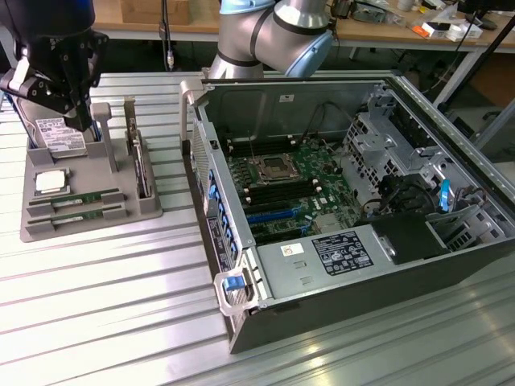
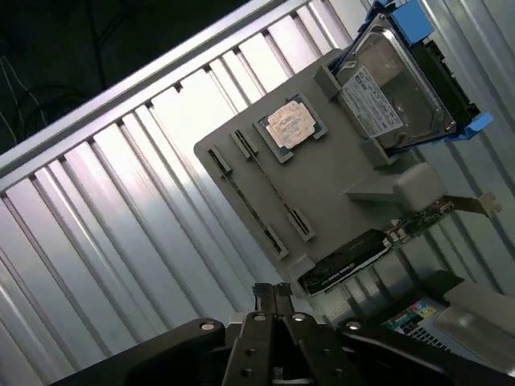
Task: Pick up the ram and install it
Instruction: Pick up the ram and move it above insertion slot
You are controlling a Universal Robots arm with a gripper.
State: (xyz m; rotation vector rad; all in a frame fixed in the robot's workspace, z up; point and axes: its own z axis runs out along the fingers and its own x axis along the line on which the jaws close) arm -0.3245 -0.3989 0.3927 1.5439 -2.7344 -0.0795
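Note:
A grey holder tray (image 1: pixel 145 211) lies on the slatted table at the exterior view's left. Two thin green sticks stand edge-up in its parallel slots. The ram (image 1: pixel 80 197) (image 2: pixel 273 186) is the one nearer the silver processor chip (image 1: pixel 50 181) (image 2: pixel 291 126); the matching second stick (image 1: pixel 76 212) (image 2: pixel 245 203) sits beside it. My black gripper (image 1: pixel 78 112) (image 2: pixel 273 291) hangs above the holder, over its memory-stick end, clear of both sticks. Its fingertips are pressed together, shut, with nothing between them.
A hard drive (image 1: pixel 60 133) (image 2: pixel 390 96) and an upright expansion card (image 1: pixel 142 165) (image 2: pixel 346 261) also sit in the holder. The open computer case (image 1: pixel 338 201) lies at the exterior view's right, motherboard (image 1: pixel 282 181) exposed. Bare table slats surround the holder.

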